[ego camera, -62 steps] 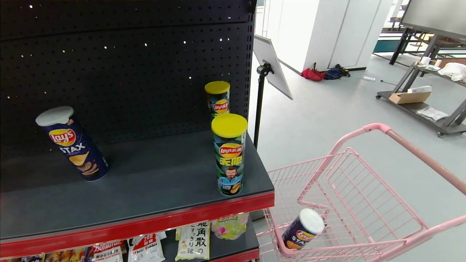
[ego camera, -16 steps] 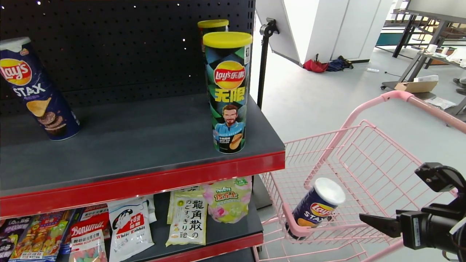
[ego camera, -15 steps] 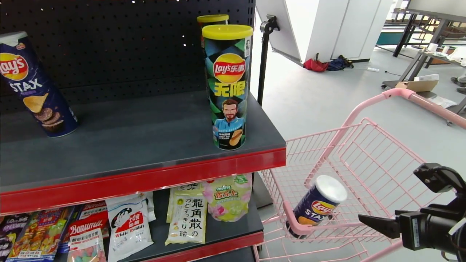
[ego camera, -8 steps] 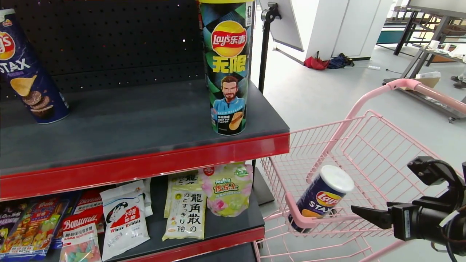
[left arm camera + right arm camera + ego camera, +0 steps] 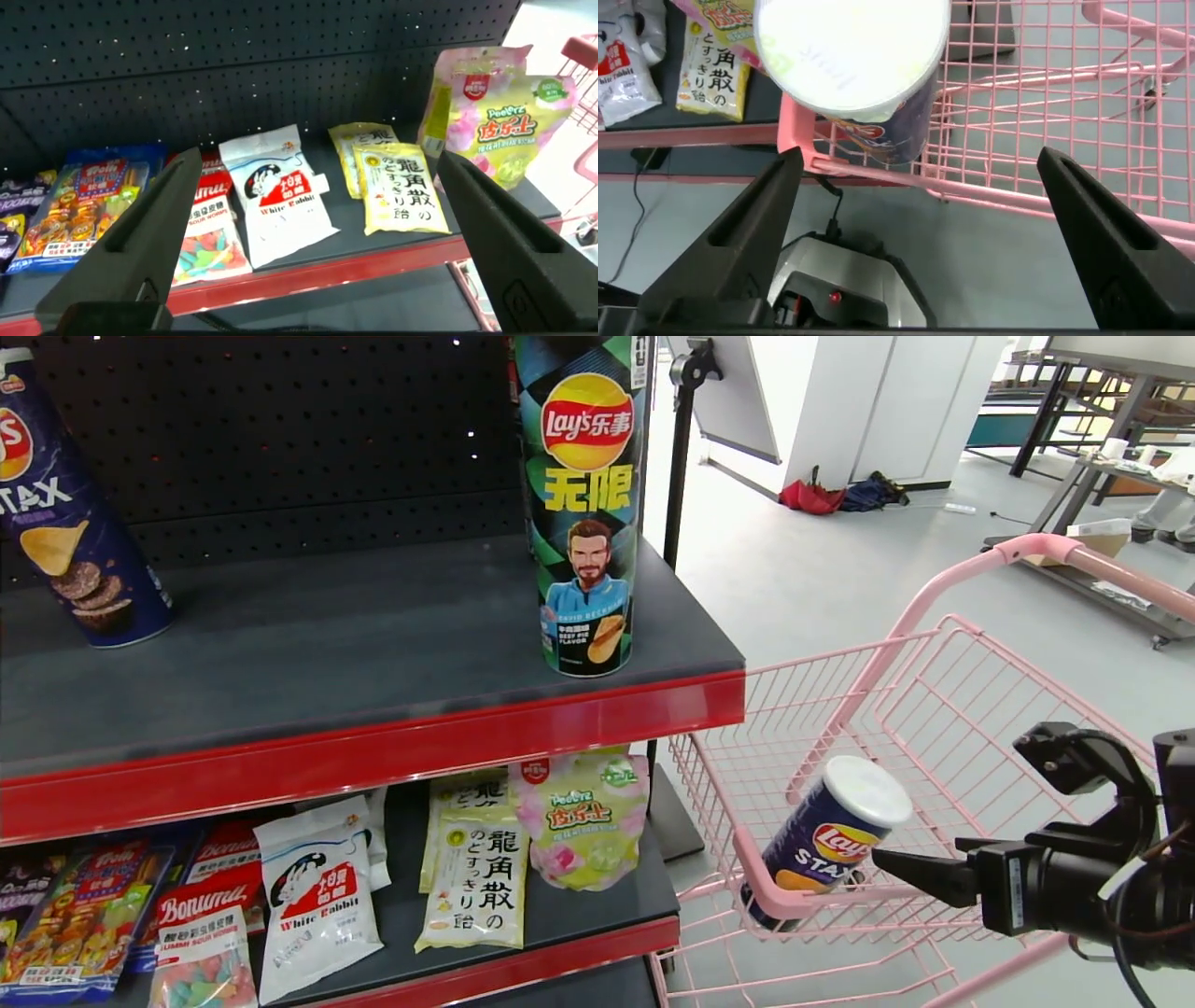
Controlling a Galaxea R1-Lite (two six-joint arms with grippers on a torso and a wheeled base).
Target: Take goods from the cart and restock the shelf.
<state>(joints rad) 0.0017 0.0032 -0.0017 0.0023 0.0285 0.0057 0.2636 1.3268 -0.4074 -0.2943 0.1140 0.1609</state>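
We recorded the right gripper (image 5: 915, 233) with jaws apart; the blue can (image 5: 854, 56) lay just ahead between them, untouched, leaning in the pink cart (image 5: 1046, 103). The left gripper (image 5: 308, 233) jaws also stood apart, facing snack bags (image 5: 280, 191) on the lower shelf (image 5: 374, 266).

Black two-fingered right gripper (image 5: 948, 798) and matching left gripper (image 5: 318, 157), both spread wide.
In the head view the black right arm (image 5: 1092, 896) comes in from the lower right corner of the frame, wrist roughly level and aimed toward the frame's left. One tapered finger (image 5: 920, 875) juts out low, the other sits higher and farther right. In each wrist view the wedge-shaped fingers stand well apart.
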